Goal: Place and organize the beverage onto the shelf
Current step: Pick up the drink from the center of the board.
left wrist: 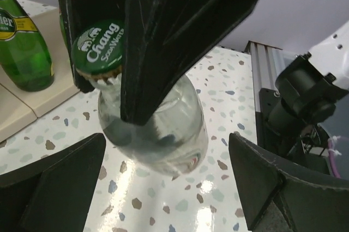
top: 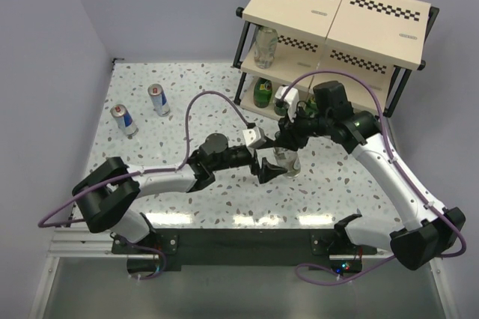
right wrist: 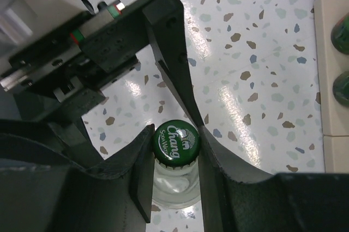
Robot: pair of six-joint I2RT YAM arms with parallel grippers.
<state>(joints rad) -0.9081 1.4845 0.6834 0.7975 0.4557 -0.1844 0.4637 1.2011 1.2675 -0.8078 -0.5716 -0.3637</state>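
At mid-bench, just near of the shelf (top: 337, 12), a clear bottle (top: 286, 163) is kept upright; contact of its base with the bench (top: 187, 79) cannot be confirmed. Its green crown cap (right wrist: 175, 144), printed "Chang Soda Water", is clamped between the fingers of the right hand (top: 288, 145) from above, presumably so the bottle can be carried by the neck without tipping. The glass is colourless and the body rounded. The left hand (top: 268, 169) is held wide open, its fingers to either side of the body, apparently to take the bottle over from the right hand. Green bottles (top: 262, 93) and a second clear bottle (top: 266, 46) are shelved; two cans (top: 123, 119) are left at far left.
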